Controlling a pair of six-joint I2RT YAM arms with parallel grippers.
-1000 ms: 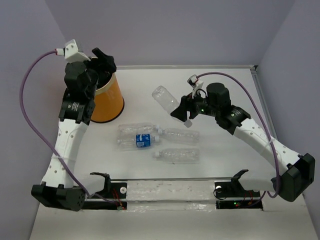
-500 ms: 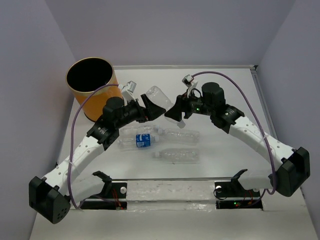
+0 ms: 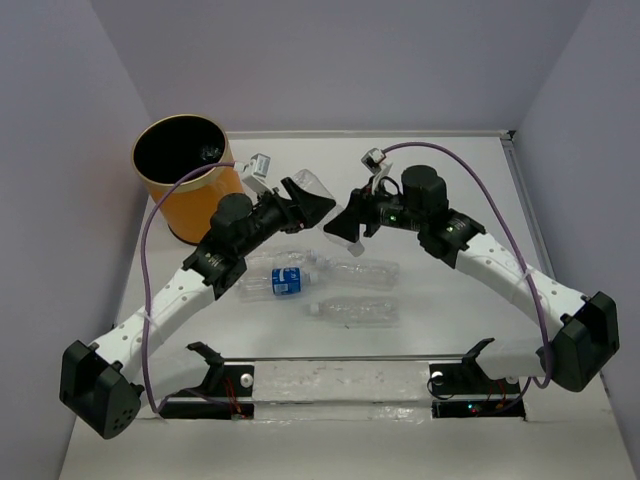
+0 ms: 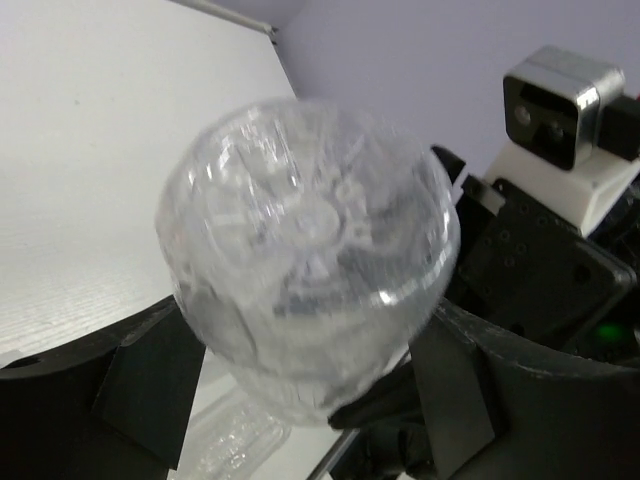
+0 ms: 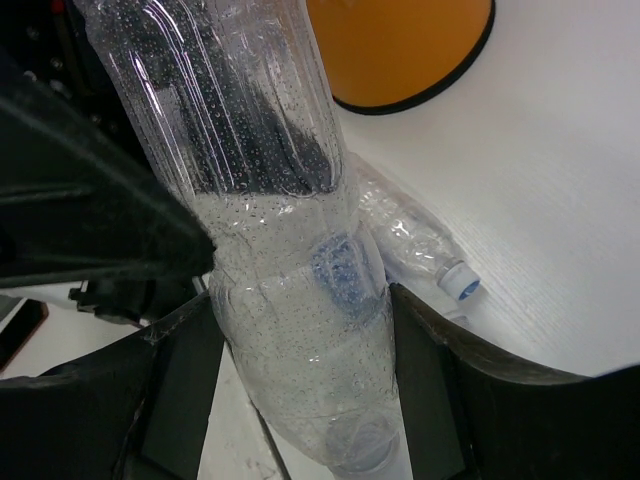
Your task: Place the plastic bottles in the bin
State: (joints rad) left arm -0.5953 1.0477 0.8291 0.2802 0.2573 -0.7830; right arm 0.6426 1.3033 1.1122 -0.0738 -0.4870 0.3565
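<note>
My right gripper is shut on a clear plastic bottle near its cap end and holds it tilted above the table; it also shows in the right wrist view between my fingers. My left gripper is open, its jaws on either side of this bottle's base. Four more bottles lie on the table: one with a blue label, two beside it, one nearer. The orange bin stands upright at the back left.
A rail with black clamps runs along the table's near edge between the arm bases. Purple walls close the back and both sides. The left arm fills the left of the right wrist view.
My left arm has swung from over the bin across to the held bottle, and its jaws now sit round the base. My right gripper has kept its hold and shifted slightly left.
</note>
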